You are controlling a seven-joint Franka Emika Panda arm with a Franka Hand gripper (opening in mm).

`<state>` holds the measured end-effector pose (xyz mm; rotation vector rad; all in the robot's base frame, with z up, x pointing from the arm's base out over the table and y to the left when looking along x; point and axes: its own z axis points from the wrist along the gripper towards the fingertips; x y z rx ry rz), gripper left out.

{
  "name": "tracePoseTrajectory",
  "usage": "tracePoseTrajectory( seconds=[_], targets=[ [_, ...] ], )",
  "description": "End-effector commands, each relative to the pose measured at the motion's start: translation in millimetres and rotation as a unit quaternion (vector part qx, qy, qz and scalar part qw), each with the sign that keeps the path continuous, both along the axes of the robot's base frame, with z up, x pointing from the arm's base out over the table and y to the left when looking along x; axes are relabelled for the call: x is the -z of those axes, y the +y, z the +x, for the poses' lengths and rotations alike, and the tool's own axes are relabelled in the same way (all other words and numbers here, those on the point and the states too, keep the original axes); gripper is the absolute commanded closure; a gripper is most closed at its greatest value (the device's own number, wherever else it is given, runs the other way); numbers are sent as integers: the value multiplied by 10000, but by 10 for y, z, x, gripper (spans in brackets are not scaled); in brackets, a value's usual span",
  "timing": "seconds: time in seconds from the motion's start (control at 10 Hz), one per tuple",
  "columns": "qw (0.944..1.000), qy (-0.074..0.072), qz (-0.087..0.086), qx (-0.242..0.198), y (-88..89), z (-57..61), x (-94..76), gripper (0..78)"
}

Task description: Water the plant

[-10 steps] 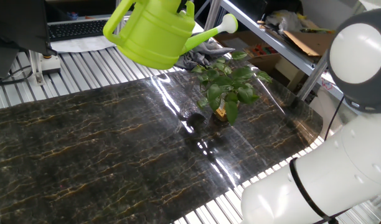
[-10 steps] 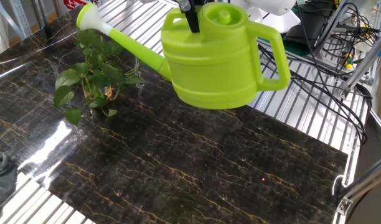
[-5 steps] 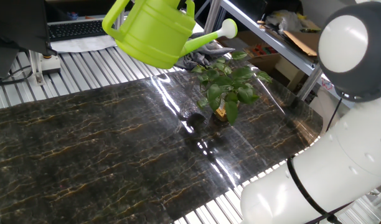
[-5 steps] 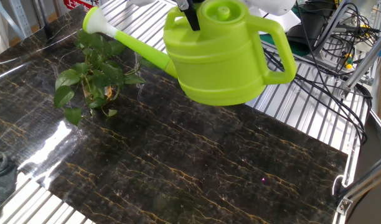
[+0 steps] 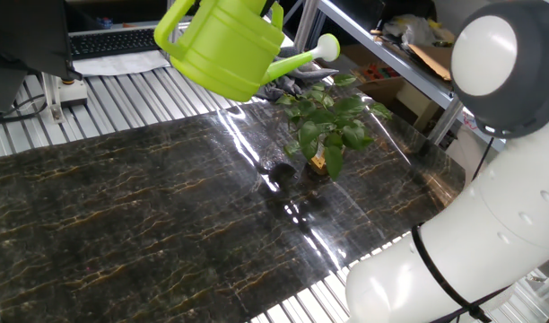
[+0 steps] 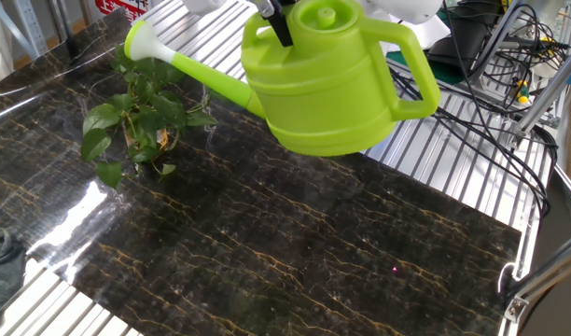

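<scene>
Above the counter [image 6: 267, 243], a lime-green watering can [image 6: 327, 79] is hanging tilted toward the plant [image 6: 141, 112].
Its spout rose [image 6: 141, 39] is sitting just over the leaves, so the plant is lying along the spout's long axis, down and away from the claw [image 6: 276, 19], which is gripping the can's top handle; the fingers are running out of frame, and no water is showing.

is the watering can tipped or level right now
Tipped. The watering can hangs in the air, spout end lower than the handle side, its rose above the plant. No water visible.
</scene>
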<state>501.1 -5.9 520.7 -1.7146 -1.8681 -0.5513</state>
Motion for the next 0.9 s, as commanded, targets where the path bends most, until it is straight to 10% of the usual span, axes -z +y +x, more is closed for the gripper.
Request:
tracePoseTrajectory(
  seconds=[0.1, 0.9],
  targets=[
    [10000, 6, 21, -17, -51, 0, 9, 764],
    [9998, 5, 75, -168, -329, 71, 25, 764]
  ],
)
